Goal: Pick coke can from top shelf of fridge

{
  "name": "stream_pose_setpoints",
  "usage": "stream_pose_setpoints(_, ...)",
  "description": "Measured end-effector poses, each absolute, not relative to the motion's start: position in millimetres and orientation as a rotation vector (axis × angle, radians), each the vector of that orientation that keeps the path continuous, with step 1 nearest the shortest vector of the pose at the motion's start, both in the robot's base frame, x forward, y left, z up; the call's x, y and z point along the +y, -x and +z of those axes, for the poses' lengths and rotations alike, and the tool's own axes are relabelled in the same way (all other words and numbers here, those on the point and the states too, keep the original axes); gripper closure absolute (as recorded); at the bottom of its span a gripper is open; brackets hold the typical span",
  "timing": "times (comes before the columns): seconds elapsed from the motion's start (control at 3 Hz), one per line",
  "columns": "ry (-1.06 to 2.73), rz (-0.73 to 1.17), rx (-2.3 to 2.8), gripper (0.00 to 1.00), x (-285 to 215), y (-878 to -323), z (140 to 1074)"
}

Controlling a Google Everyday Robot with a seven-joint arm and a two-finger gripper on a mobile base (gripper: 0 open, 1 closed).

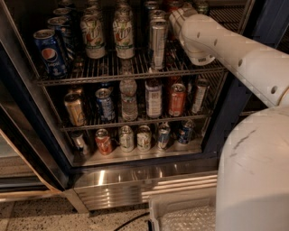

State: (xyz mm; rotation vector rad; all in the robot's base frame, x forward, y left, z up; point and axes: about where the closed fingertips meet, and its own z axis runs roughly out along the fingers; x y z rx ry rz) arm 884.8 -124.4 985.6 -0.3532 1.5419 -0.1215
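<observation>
The fridge point(135, 182) stands open with its wire racks full of drinks. My white arm reaches in from the right to the back right of the top shelf point(108, 72). The gripper point(177, 11) is at the arm's tip near the top edge of the view, mostly hidden by the wrist. A red can, seemingly the coke can point(173, 4), shows only as a sliver right at the gripper. Whether the gripper touches it cannot be told. A tall slim silver can point(157, 43) stands just left of the wrist.
On the top shelf stand a blue Pepsi can point(50, 53) at the left and two pale tall cans point(123, 37) in the middle. The two lower racks hold several cans and bottles. The dark door frame point(228, 103) lies under my arm. My white base point(255, 176) fills the lower right.
</observation>
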Motion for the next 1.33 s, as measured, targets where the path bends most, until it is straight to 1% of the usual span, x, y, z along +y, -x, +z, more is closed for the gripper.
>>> stream_pose_setpoints(0.33, 0.353, -0.121, 1.542, 0.40, -124.4, -884.8, 985.6)
stream_pose_setpoints(0.67, 0.353, -0.121, 1.542, 0.59, -124.3, -884.8, 985.6)
stream_pose_setpoints(1.0, 0.353, -0.121, 1.542, 0.82, -124.3, -884.8, 985.6)
stream_pose_setpoints(1.33, 0.353, -0.121, 1.542, 1.00, -124.2, -884.9, 985.8)
